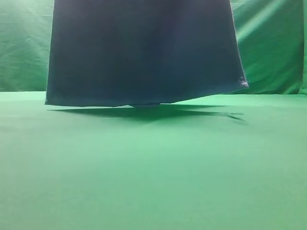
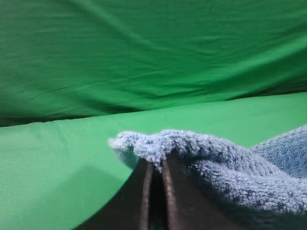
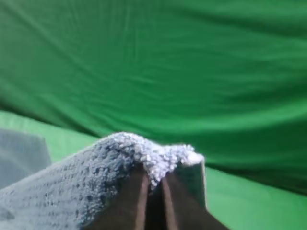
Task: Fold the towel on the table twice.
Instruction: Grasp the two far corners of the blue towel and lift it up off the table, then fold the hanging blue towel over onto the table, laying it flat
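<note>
Towel: the towel (image 1: pixel 144 52) hangs as a dark sheet in the exterior high view, filling the upper middle; its bottom edge sits at or just above the table (image 1: pixel 153 167), with a shadow right beneath it. I cannot tell whether the hem touches.
Towel corners: in each wrist view a fluffy blue corner bunches over the jaw tips, so the cloth is lifted by its two upper corners.
Left end effector: the left end effector (image 2: pixel 154 165) is pinched closed on a towel corner, the cloth draping off to the right.
Right end effector: the right end effector (image 3: pixel 154 179) is likewise clamped on the other corner, the cloth falling away to the left.
Step in hand: judged as carrying the raised edge over for a fold; neither fold looks finished.
How to do it well: keep both corners level and equally taut so the sheet does not sag or twist; lay the lifted edge onto the opposite edge, corners matched.
Risk: the bites look shallow, only fluff at the tips; a jerk could slip a corner.
Surroundings: wrinkled green backdrop cloth (image 2: pixel 153 57) behind.
</note>
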Controlling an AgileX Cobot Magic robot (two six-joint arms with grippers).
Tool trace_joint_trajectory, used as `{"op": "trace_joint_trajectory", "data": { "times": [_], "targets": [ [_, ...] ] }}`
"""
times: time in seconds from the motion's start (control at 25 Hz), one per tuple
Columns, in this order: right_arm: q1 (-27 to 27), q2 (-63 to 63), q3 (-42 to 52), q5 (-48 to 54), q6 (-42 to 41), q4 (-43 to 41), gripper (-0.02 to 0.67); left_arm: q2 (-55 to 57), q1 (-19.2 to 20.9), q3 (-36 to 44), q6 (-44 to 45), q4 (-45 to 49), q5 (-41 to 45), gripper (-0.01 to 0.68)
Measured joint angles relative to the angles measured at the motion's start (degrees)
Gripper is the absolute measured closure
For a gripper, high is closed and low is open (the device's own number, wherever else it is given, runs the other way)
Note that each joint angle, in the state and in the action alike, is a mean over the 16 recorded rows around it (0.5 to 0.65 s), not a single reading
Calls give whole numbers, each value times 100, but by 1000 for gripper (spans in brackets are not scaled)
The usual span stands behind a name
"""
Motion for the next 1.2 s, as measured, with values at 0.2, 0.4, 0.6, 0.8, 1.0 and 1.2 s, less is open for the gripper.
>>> {"op": "trace_joint_trajectory", "data": {
  "times": [0.2, 0.4, 0.6, 0.8, 1.0, 1.2],
  "targets": [
    [-3, 49, -210, 39, -128, -82, 649, -33, 0, -71, -142, 66, -205, 673],
    [-4, 106, -101, 432, -218, -96, 649, -73, 0, 434, -229, 84, -215, 673],
    [-1, 74, 178, 876, -191, -93, 649, -314, 0, 1291, -279, 70, -255, 673],
    [3, -214, 700, 1123, -127, -83, 649, -897, 0, 2438, -226, -47, -504, 673],
    [7, -812, 1575, 1049, -55, -46, 649, -1813, -3, 3841, -146, -204, -968, 673],
    [21, -1612, 2786, 772, 25, 63, 649, -2852, -12, 5334, -64, -402, -1465, 673]
  ]
}}
